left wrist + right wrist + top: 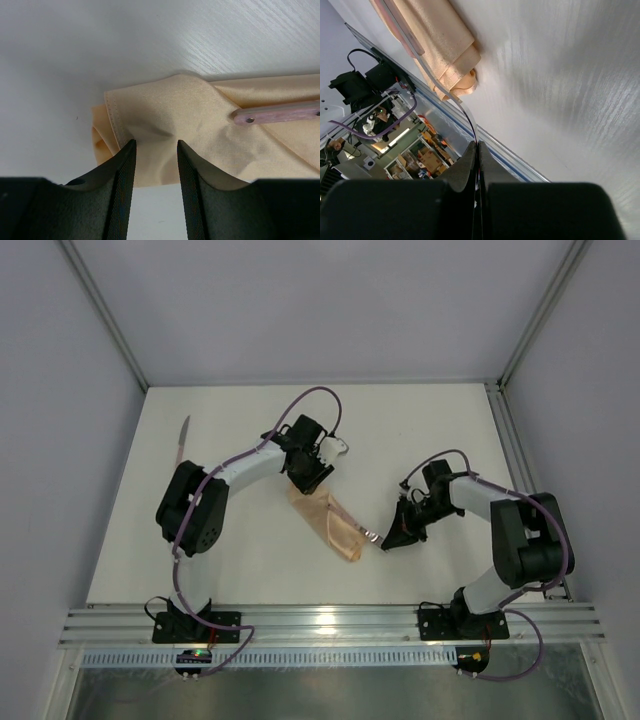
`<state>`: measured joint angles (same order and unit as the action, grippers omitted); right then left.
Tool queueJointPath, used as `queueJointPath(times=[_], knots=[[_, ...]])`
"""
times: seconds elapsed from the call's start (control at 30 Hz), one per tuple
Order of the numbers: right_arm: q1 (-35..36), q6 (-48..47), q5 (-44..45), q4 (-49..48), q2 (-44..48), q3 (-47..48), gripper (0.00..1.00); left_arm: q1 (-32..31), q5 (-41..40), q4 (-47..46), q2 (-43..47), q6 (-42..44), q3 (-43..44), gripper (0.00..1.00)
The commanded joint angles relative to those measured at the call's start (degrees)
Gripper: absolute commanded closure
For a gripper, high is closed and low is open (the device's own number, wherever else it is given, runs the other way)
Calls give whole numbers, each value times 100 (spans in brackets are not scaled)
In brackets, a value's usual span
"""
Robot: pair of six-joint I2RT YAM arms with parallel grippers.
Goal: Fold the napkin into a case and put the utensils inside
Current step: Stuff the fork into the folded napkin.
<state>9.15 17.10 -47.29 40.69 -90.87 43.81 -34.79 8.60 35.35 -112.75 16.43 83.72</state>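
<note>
One creased peach case [170, 110]; left end effector [154, 142] released, right [477, 145] clenched on utensil [280, 112].

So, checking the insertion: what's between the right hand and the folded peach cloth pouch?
A slim silver utensil blade, pinched by the hand, spans it; right wrist view.

Peach, black and white — our palette here.
We see the case [325, 522] in plain peach-orange with a fine weave, its utensil [280, 112] pinkish-brown at the handle and silver along the blade; the left gripper [154, 145] and the right gripper [478, 145] are matt black, the table [440, 440] white with faint streaks, the cables [310, 395] purple.
</note>
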Motion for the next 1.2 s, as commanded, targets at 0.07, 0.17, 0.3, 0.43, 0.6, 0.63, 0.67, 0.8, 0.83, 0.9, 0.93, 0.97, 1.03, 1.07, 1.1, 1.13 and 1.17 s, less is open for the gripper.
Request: queueJointPath(times=[0.07, 0.17, 0.3, 0.43, 0.6, 0.63, 0.67, 0.8, 0.83, 0.9, 0.93, 0.97, 1.03, 1.07, 1.1, 1.13, 1.17], knots=[[-9, 144, 167, 141, 578, -127, 97, 24, 107, -222, 183, -69, -14, 59], [-1, 241, 202, 54, 754, -399, 97, 24, 107, -222, 192, -61, -23, 59], [-9, 372, 229, -95, 983, -663, 97, 25, 107, -239, 192, -60, -58, 59], [-9, 425, 264, -175, 940, -804, 97, 24, 124, -248, 201, -69, -75, 59], [26, 566, 202, -447, 720, -611, 97, 24, 124, -240, 201, -61, -75, 59], [69, 575, 202, -448, 633, -454, 97, 24, 142, -239, 201, -61, -84, 59], [104, 601, 202, -448, 588, -383, 97, 24, 142, -239, 201, -61, -84, 59], [368, 715, 176, -492, 334, -93, 97, 24, 168, -275, 209, -69, -111, 59], [438, 724, 167, -500, 255, -5, 97, 24, 168, -275, 209, -69, -102, 59], [579, 777, 115, -535, 35, 66, 97, 24, 168, -292, 209, -69, -93, 58], [606, 803, 97, -553, -18, 118, 97, 24, 177, -292, 209, -69, -84, 59], [614, 821, 97, -570, -62, 145, 97, 24, 186, -292, 209, -69, -84, 58], [614, 882, 149, -597, -159, 285, 97, 33, 195, -301, 209, -69, -102, 59], [606, 909, 158, -580, -185, 347, 97, 33, 186, -310, 209, -69, -110, 58], [606, 1013, 150, -597, -238, 443, 97, 33, 186, -318, 218, -61, -145, 58], [606, 1067, 141, -614, -247, 487, 97, 33, 195, -327, 218, -69, -163, 58], [614, 1137, 132, -641, -247, 505, 97, 33, 203, -336, 218, -69, -172, 58]])
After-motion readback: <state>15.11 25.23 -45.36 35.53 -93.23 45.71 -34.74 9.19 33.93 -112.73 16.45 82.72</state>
